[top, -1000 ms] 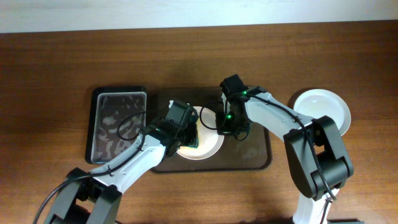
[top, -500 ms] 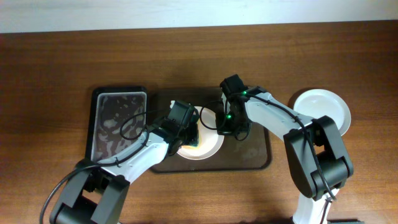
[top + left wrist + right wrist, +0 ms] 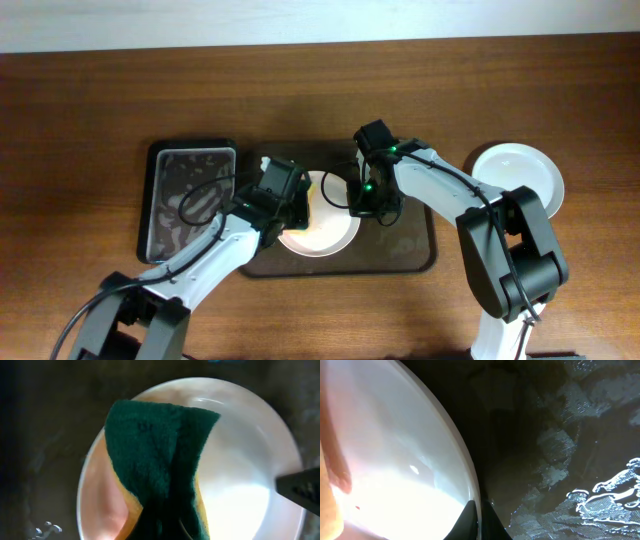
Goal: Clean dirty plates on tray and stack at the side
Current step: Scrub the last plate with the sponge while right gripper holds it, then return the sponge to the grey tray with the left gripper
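Observation:
A pinkish-white plate point(image 3: 335, 228) lies on the dark brown tray point(image 3: 412, 252). My left gripper point(image 3: 302, 207) is shut on a green and yellow sponge point(image 3: 157, 455) pressed on the plate's point(image 3: 245, 465) left half; its dark fingertips show against the sponge. My right gripper point(image 3: 362, 207) is shut on the plate's right rim, its fingertips point(image 3: 480, 517) pinching the edge of the plate point(image 3: 395, 455). A tiny red speck point(image 3: 357, 507) shows on the plate. White plates point(image 3: 520, 175) sit stacked on the table at the right, off the tray.
A smaller black tray point(image 3: 190, 200) with wet patches stands just left of the brown tray. The brown tray's right half point(image 3: 560, 435) is bare and wet. The far table edge runs along the top.
My left gripper has slid the sponge leftward and toward the far side of the plate. The right gripper and plate have stayed still.

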`<action>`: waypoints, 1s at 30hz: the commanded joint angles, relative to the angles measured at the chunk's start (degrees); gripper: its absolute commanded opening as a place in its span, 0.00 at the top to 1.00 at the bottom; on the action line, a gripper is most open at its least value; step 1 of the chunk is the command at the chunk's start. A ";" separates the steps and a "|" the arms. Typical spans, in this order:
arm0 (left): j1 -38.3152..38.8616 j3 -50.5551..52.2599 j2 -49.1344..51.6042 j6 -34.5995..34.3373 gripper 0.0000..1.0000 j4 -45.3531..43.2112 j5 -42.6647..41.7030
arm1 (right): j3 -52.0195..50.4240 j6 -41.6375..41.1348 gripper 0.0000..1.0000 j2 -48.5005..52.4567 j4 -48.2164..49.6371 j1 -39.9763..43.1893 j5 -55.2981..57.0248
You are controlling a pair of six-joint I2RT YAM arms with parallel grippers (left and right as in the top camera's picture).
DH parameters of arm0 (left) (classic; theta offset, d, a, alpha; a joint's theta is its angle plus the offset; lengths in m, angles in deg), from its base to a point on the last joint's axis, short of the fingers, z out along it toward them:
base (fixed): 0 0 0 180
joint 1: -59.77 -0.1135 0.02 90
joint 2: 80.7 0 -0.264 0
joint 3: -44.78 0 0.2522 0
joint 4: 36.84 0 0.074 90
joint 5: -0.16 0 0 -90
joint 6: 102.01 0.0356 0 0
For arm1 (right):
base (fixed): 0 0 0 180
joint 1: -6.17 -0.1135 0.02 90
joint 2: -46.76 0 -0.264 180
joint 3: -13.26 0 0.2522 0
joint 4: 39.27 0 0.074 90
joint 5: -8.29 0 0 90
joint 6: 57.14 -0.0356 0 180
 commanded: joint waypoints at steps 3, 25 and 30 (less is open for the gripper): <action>-0.20 0.66 -1.55 -4.22 1.00 0.59 -11.82 | -0.44 0.37 0.95 -0.37 -0.55 -0.31 0.76; 5.20 -1.31 2.84 1.86 1.00 -0.76 22.45 | -0.44 0.37 0.96 -0.37 -0.79 -0.31 0.74; 5.11 -2.95 -5.70 2.82 1.00 0.61 13.05 | -0.44 0.37 0.94 -0.37 -0.83 -0.31 0.76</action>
